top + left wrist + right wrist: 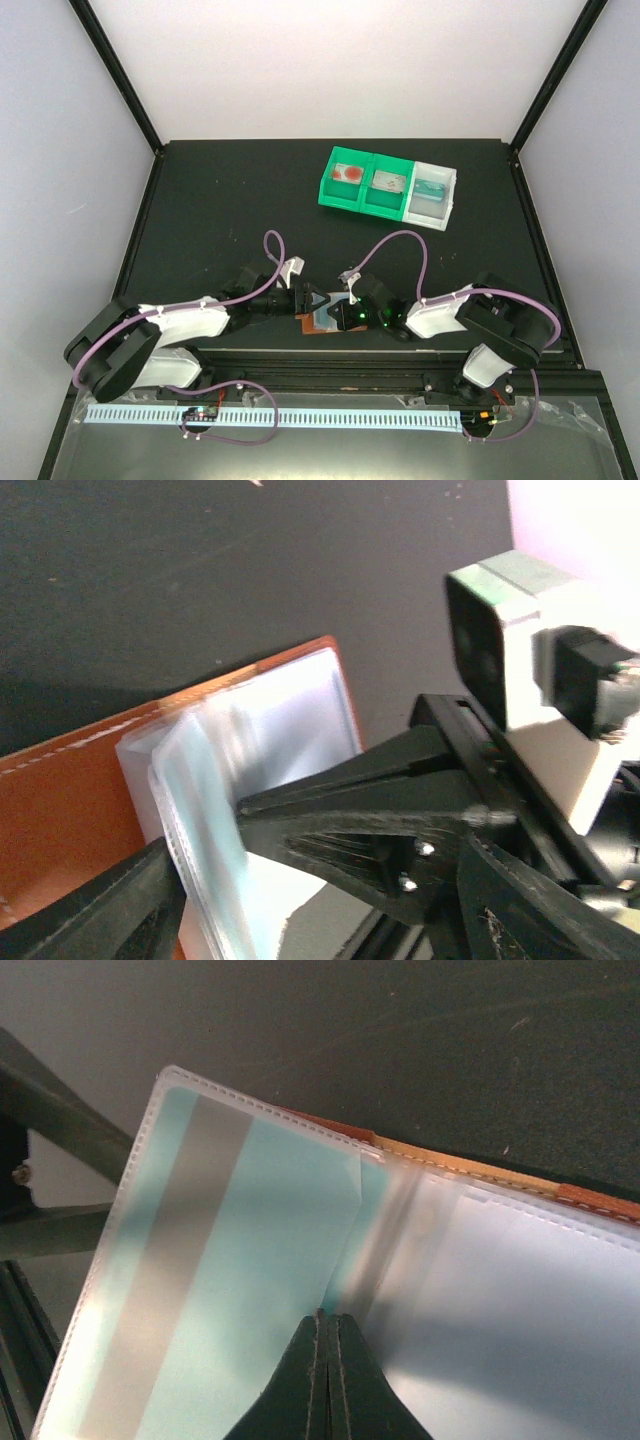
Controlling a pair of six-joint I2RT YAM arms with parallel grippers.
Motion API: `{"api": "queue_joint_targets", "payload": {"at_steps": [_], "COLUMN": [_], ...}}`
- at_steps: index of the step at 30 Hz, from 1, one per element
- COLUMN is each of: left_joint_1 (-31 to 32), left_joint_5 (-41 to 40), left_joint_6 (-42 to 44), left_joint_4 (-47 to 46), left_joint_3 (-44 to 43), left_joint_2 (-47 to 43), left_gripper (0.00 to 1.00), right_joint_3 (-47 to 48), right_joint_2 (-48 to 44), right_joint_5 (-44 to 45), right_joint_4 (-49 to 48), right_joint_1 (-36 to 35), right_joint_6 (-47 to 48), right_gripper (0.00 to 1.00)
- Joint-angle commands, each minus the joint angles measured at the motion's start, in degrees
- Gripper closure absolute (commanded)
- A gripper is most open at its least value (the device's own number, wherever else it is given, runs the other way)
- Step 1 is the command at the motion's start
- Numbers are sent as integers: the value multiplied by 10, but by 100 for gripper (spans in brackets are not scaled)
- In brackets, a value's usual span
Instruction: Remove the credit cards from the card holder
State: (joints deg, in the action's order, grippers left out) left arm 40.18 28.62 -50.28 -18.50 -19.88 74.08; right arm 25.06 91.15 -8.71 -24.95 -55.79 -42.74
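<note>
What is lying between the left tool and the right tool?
The opened card holder, with a pale blue credit card in its clear sleeve; the top external view shows this.

Bright overhead light bleaches the white enclosure walls (340,60); the matte black tabletop (220,200) reads dark. Left wrist view smears the pale blue plastic credit card (205,820); right wrist view shows glare on it

Card holder (60,790) cut off at left edge; card (205,820) blurred.
</note>
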Motion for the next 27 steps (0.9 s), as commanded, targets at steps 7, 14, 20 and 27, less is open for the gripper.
{"api": "queue_joint_targets", "payload": {"at_steps": [7, 14, 20, 27], "left_joint_1": [11, 10, 12, 13], "left_joint_5": [16, 24, 28, 23], "left_joint_6": [-12, -11, -11, -10], "left_joint_4": [-23, -37, -37, -33], "left_joint_3": [5, 0, -10, -14], "left_joint_2": [-35, -11, -10, 6], "left_gripper": [41, 64, 71, 73], "right_joint_3": [-23, -29, -41, -54], "right_joint_2": [-32, -78, -104, -151], "right_joint_5": [27, 22, 3, -18], "right_joint_4": [-8, 18, 18, 28], "right_joint_1": [2, 2, 2, 2], "right_joint_6": [-4, 5, 6, 10], "right_gripper": [89, 80, 70, 63]}}
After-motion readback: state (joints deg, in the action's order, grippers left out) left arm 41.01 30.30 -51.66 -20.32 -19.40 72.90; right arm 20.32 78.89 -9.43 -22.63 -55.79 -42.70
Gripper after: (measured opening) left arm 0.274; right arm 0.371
